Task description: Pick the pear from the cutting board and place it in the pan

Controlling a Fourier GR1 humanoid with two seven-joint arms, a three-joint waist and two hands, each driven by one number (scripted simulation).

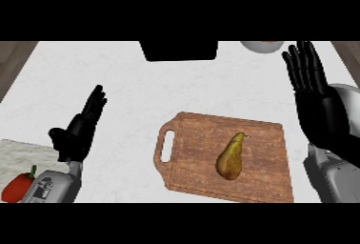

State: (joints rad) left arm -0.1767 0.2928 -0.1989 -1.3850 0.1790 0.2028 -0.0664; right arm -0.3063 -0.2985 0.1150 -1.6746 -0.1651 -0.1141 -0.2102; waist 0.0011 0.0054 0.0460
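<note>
While the pear lies untouched, stem toward the top, right of centre on the cutting board at lower centre of the frame, the pick has not begun — step in hand: approach.

Right hand, right edge of the frame: fingers straight and apart, raised, holding nothing, beside the board's right edge. Nearest to the pear; next move calls for it to swing left and down over the fruit, then close round it.

Left hand, left of the frame: fingers straight, together, empty.

Pan: round, light grey shape at the right edge behind the right hand, cut off by the frame.

Open room — bare desk between board and pan. Red pepper lower left, well apart.
</note>
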